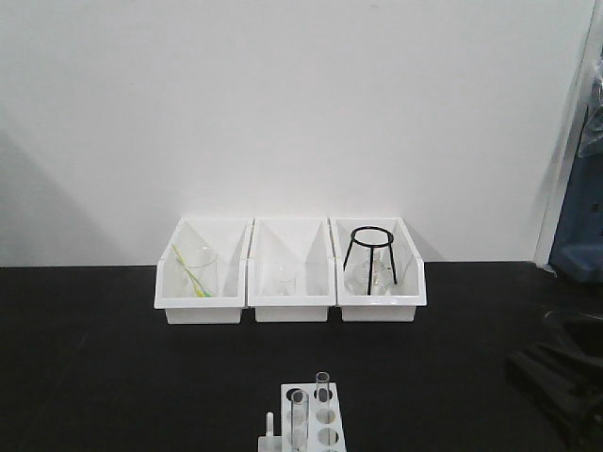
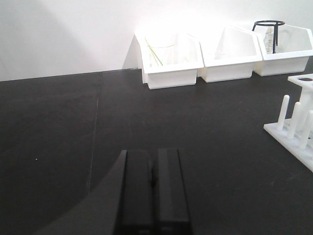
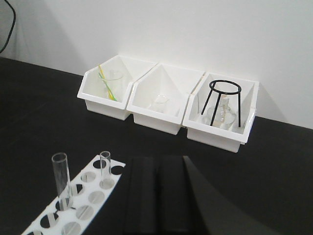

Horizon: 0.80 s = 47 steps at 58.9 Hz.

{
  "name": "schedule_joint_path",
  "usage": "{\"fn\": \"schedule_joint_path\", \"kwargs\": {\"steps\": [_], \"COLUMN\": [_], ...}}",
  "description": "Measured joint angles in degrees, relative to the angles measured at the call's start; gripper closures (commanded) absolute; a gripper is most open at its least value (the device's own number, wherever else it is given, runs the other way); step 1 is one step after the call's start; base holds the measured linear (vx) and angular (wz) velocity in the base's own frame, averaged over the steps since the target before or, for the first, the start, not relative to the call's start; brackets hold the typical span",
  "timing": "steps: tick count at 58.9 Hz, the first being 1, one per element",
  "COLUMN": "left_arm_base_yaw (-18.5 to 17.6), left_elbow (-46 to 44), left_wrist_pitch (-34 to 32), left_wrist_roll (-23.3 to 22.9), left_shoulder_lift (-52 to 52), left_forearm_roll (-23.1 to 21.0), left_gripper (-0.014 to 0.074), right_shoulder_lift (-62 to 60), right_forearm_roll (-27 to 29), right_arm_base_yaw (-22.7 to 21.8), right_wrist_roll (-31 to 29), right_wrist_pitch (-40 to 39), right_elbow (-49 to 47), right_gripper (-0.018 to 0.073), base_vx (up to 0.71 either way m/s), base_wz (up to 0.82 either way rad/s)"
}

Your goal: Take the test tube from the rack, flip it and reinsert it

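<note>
Rack [image 3: 73, 205] on bench [image 1: 94, 358], near centre. Two test tubes [image 3: 60, 178] upright, axes vertical. Right gripper [image 3: 157, 196] fingers together, well right of rack, nearer. Left gripper [image 2: 153, 196] together, well left.

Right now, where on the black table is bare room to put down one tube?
The black table is bare left of the rack, and in the strip between the rack and the three white bins. It is crowded on the rack, where two test tubes stand, and inside the bins.
</note>
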Motion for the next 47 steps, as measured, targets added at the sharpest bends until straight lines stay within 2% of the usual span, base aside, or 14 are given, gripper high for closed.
{"fn": "schedule_joint_path", "kwargs": {"steps": [4,12,19,26,34,47], "left_arm_base_yaw": [0.00,0.00,0.00,0.00,0.00,0.00], "left_elbow": [0.00,0.00,0.00,0.00,0.00,0.00], "left_wrist_pitch": [0.00,0.00,0.00,0.00,0.00,0.07], "left_wrist_roll": [0.00,0.00,0.00,0.00,0.00,0.00], "left_shoulder_lift": [0.00,0.00,0.00,0.00,0.00,0.00], "left_forearm_roll": [0.00,0.00,0.00,0.00,0.00,0.00], "left_gripper": [0.0602,0.0602,0.0602,0.0602,0.0602,0.0602], "right_shoulder_lift": [-3.40,-12.60,-21.90,-32.13,-41.30,-42.88], "right_forearm_roll": [0.67,3.61,6.71,10.02,12.32,12.87], "right_arm_base_yaw": [-2.75,-11.41,-18.90,-24.19,-27.39,-28.29], "right_wrist_roll": [-1.00,-1.63,-2.05,-2.19,-2.47,-3.03], "right_wrist_pitch": [-3.90,-9.30,-8.74,-5.24,-0.06,2.33], "right_elbow": [5.45,17.77,26.20,31.90,32.74,32.76], "right_gripper": [0.0573,0.0573,0.0573,0.0573,0.0573,0.0573], "base_vx": [0.00,0.00,0.00,0.00,0.00,0.00], "base_wz": [0.00,0.00,0.00,0.00,0.00,0.00]}}
